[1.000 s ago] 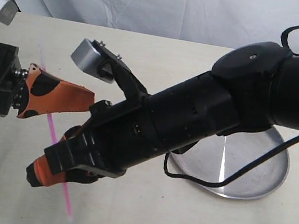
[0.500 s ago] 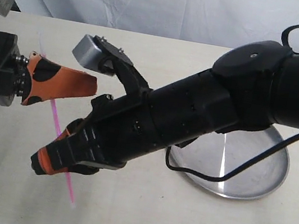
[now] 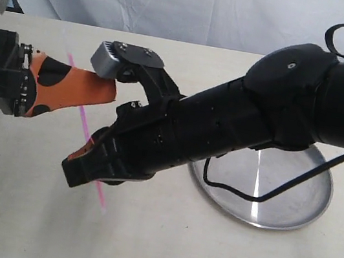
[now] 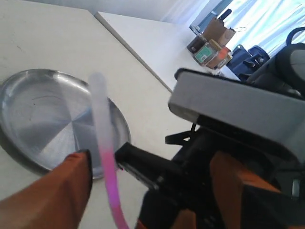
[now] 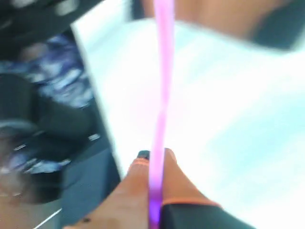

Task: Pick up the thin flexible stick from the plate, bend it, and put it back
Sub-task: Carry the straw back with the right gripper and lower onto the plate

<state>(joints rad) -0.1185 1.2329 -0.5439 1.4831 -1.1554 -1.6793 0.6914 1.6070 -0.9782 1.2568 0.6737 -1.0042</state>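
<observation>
The thin pink stick hangs slanted in the air over the table, left of the steel plate. My right gripper is shut on its lower part; in the right wrist view the stick runs out from between the pressed orange fingertips. My left gripper sits at the stick's upper part. In the left wrist view its jaws stand wide apart. The stick, whitish at the tip, passes close beside one finger. The plate holds nothing.
My right arm and its black cable reach across the plate's left side. A white cloth hangs behind the beige table. The left wrist view shows a second white table and boxes beyond.
My right gripper has moved right with the stick, staying at about the same height. The stick's upper end has swung right, and the left gripper has shifted slightly upward.
</observation>
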